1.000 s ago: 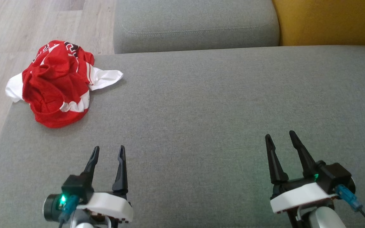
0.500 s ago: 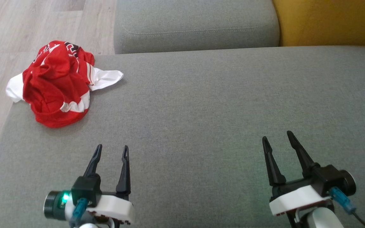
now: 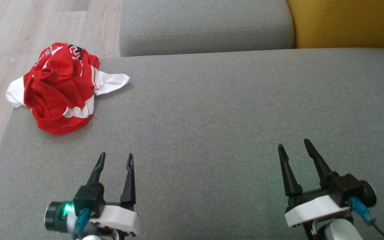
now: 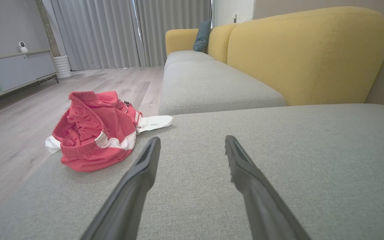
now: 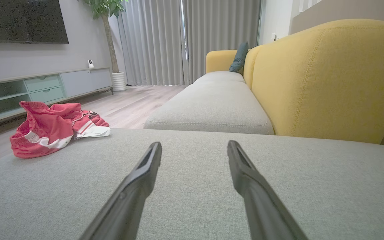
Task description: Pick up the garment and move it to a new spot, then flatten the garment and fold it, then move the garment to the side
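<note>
Both the left gripper (image 3: pixel 116 154) and right gripper (image 3: pixel 293 143) are shown fully open, empty. The garment (image 3: pixel 58 93) is bunched at the cushion's (image 3: pixel 212 116) far-left corner; a raised fold should be pinched.

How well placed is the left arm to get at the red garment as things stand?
Probably yes. The garment lies crumpled at the far left corner of the cushion, ahead and left of the left arm, whose jaws stand open. Only bare fabric lies between them; nothing blocks the way.
</note>
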You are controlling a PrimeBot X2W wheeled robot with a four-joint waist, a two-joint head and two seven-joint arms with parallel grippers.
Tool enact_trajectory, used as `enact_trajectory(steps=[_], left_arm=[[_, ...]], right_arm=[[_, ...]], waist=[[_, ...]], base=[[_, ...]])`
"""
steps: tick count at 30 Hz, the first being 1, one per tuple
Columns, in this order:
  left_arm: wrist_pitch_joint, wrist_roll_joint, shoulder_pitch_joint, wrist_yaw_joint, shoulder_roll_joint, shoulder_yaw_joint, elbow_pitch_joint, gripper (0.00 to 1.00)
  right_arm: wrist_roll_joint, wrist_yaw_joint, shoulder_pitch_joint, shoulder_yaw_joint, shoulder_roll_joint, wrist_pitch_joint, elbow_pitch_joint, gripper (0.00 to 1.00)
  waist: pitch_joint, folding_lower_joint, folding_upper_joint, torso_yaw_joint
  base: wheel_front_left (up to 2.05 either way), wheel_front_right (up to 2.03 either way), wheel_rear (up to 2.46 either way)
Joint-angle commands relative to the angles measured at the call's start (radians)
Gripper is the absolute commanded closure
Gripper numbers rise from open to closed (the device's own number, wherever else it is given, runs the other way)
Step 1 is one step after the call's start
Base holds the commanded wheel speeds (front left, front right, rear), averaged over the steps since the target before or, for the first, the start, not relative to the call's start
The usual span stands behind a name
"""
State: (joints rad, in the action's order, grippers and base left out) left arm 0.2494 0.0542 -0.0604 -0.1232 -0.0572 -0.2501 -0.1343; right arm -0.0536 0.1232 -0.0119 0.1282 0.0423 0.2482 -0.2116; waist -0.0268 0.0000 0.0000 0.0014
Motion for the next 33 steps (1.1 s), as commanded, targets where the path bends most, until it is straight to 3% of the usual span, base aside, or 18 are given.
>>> enact_trajectory(steps=[1,33], left_arm=[[0.012,-0.004,0.027,-0.001,0.001,0.034,0.029,0.0],[0.012,0.01,0.025,0.002,0.006,0.042,0.027,0.0]], right_arm=[[-0.007,0.008,0.041,0.021,0.008,0.014,0.024,0.0],[-0.04,0.008,0.052,0.016,0.008,0.014,-0.015,0.0]], waist=[[0.0,0.0,0.0,0.0],[0.006,0.0,0.0,0.013]], base=[[0.0,0.0,0.0],[0.0,0.0,0.0]])
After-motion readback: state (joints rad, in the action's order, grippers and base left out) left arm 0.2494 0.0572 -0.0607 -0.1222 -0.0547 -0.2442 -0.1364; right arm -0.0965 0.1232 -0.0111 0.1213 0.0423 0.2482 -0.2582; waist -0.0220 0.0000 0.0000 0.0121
